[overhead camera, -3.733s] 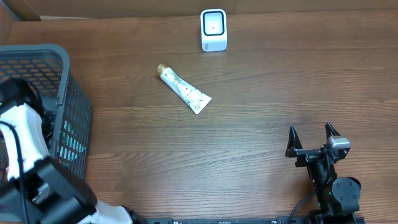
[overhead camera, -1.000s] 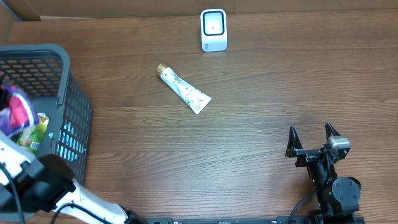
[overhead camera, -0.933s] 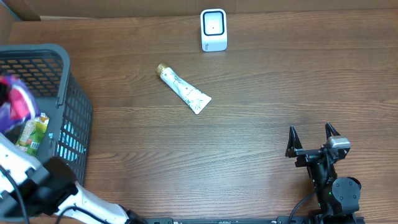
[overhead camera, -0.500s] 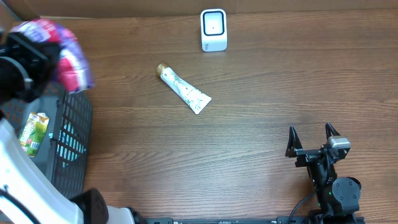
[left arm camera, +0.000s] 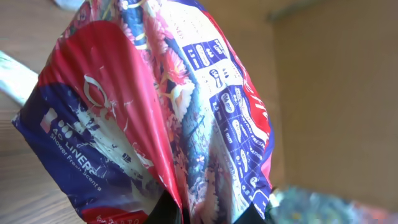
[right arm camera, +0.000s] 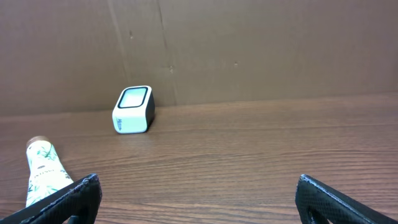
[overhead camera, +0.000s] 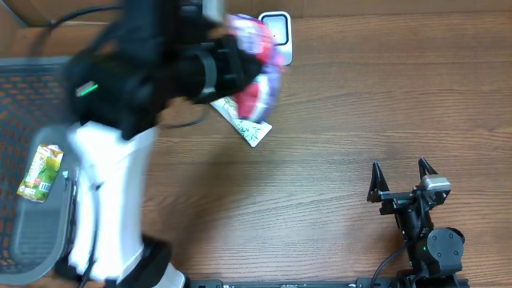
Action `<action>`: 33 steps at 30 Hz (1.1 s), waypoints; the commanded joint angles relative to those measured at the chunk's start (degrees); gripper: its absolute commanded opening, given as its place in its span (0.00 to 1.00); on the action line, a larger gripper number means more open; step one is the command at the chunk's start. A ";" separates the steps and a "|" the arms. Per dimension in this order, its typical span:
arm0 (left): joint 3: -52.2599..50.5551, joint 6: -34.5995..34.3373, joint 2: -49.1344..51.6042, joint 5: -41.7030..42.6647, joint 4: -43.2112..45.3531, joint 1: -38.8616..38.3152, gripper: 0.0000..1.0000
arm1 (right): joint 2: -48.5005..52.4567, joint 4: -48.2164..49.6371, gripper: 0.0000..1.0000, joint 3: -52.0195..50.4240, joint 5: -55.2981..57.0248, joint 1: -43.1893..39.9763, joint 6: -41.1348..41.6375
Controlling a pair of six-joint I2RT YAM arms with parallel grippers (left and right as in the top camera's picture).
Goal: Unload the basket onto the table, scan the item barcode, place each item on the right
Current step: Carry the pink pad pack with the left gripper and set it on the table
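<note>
Your left tool [overhead camera: 230, 70] is pinching a fold of a soft printed pouch [overhead camera: 258, 68]. In the wrist view, the red, blue and floral film bulges up from between the fingers [left arm camera: 166, 213]. The pouch hangs in the air over the far middle of the surface [overhead camera: 360, 112]. From overhead it overlaps the left side of the white scanner [right arm camera: 132, 109], though that view is blurred and it rides high.

I judge this to be the carrying step: the item is gripped and held high above the scanner, but not yet squared to its window. No barcode shows on the face turned to the wrist camera, only small pictograms and lettering. The next move likely carries the pouch past the scanner to the right, to let it go there. The slack film may crease over the code.

A white squeeze tube [overhead camera: 254, 133] lies on the surface below the pouch. Your right tool [overhead camera: 399, 170] is spread wide, grips nothing, and is well apart near the front edge.
</note>
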 commanded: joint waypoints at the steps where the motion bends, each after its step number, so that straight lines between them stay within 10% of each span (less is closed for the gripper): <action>1: -1.95 4.46 6.47 -0.48 0.85 -5.18 0.04 | -0.68 0.20 1.00 -0.61 -0.22 0.31 0.44; 13: -2.71 29.09 30.91 47.60 0.92 -12.79 0.04 | -0.68 0.20 1.00 -0.61 -0.22 0.31 0.44; 33: -4.13 33.40 38.56 43.15 0.35 -10.75 0.05 | -0.68 0.20 1.00 -0.61 -0.22 0.31 0.44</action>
